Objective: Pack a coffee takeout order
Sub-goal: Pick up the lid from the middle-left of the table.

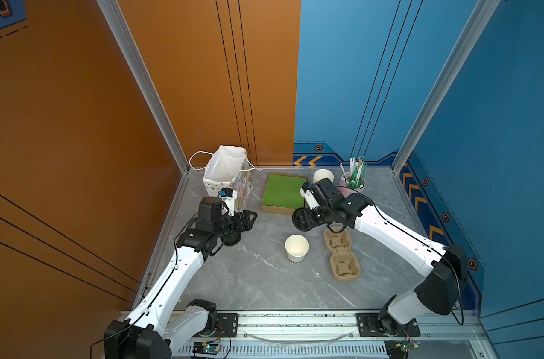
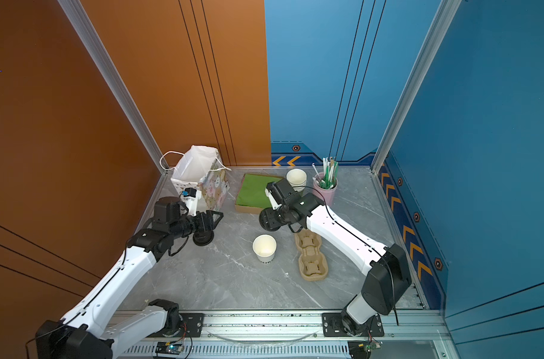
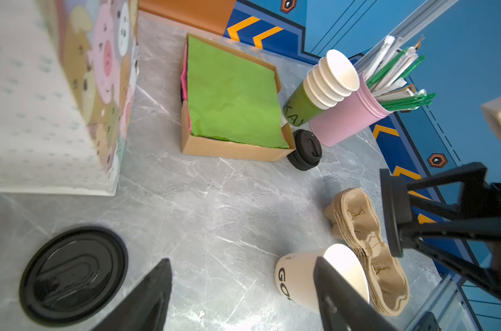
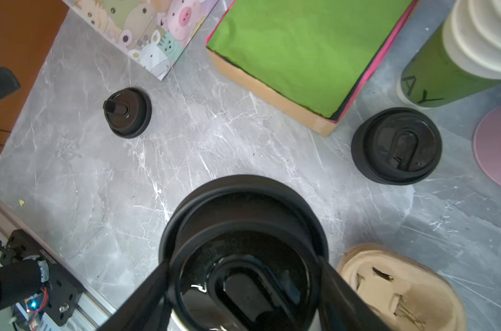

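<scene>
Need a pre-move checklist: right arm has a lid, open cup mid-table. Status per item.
1. Grip on held lid: ok, right gripper jaws clamp its sides.
2. Single lid in grip: cannot tell, two rims seem to show.
3. Open cup upright: ok.
4. Held lid on cup: not ok, it hangs apart from the rim.
5. Idle left gripper: ok, jaws open, empty; loose lid lies beside it.
6. Takeout bag upright, mouth open: ok.

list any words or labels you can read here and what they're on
"GO": white cup, rest cut off.
"KAY": green cup under the stacked cups, maybe part of a longer word.
Small print by the white cup's rim: too small to read.
</scene>
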Robot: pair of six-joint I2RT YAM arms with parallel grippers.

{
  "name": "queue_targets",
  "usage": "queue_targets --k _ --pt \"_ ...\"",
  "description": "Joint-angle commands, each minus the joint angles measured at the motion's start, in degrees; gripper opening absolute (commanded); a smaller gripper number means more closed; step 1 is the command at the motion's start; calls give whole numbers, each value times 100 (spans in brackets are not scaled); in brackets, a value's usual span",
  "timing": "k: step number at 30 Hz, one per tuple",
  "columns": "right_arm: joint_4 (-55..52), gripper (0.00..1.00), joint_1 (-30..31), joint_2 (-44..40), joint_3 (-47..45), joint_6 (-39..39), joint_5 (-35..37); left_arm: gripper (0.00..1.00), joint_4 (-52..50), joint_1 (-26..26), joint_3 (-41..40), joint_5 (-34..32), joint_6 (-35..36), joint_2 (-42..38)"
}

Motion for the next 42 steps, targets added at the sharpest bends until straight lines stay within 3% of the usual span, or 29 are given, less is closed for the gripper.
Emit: queue_targets --k 1,6,11,14,15,20,26,42 --pt "-538 73 215 121 181 -276 332 80 -585 88 -103 -305 314 -139" --pt "-557 73 296 166 186 -256 344 81 -1057 100 -74 -978 386 -212" --pt "-557 73 292 52 176 -283 425 82 -1498 50 -40 -2247 222 -80" --pt "-551 73 249 -28 132 -326 471 85 -1588 1 11 -2842 -25 205" --pt "-548 73 230 -51 114 -333 471 91 -1588 -18 35 -2936 -81 320" --pt "-549 73 129 -118 68 -381 402 93 -1627 -193 295 -3467 -315 1066" --pt "-527 73 57 -232 2 -459 297 92 -1367 -233 521 -3641 -390 1822" --pt "-367 73 -76 -516 -314 -368 237 91 -385 -19 90 -3123 -584 2556"
